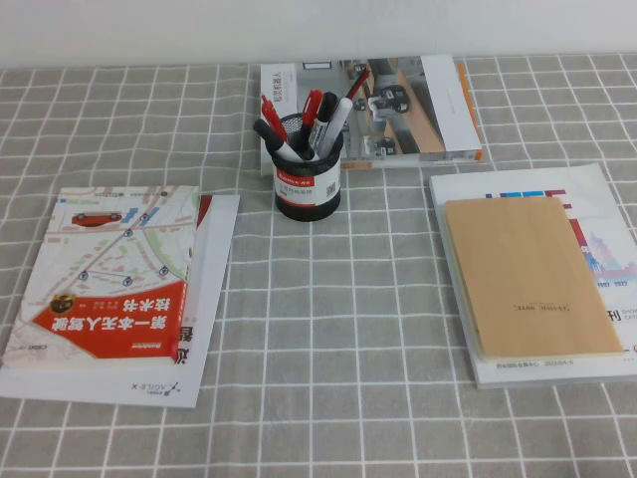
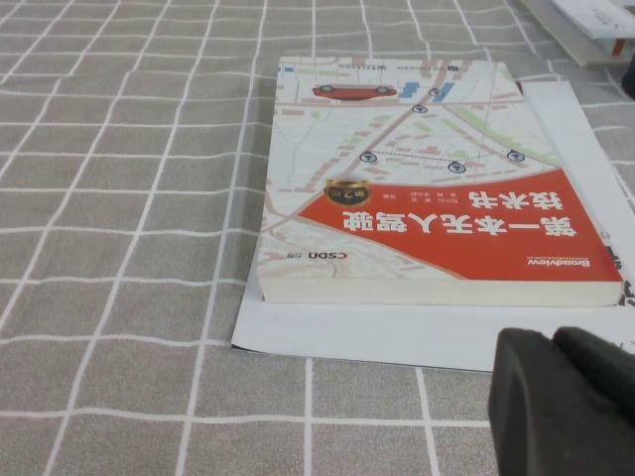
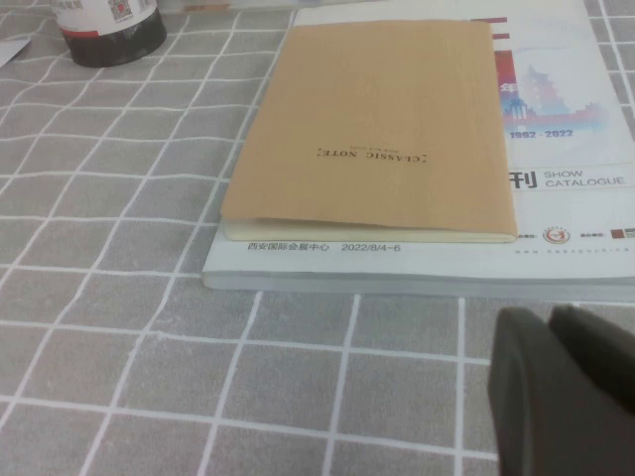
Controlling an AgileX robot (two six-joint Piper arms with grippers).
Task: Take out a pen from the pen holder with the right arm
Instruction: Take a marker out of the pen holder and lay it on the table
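The right gripper [image 3: 551, 319] hangs low over bare checked cloth [image 1: 328, 329], just short of the near edge of a catalogue [image 1: 597, 219], jaws together and holding nothing. The left gripper [image 2: 556, 342] hovers likewise before a white sheet [image 1: 214, 299] under a red book [image 1: 109, 289], jaws together, empty. A tan notebook [image 1: 528, 274] lies on the catalogue. Between the two stacks runs an open lane of cloth. At its far end stands the black pen holder [image 1: 308, 184], upright, pens [image 1: 323, 119] leaning inside, with a magazine [image 1: 418, 110] just behind.
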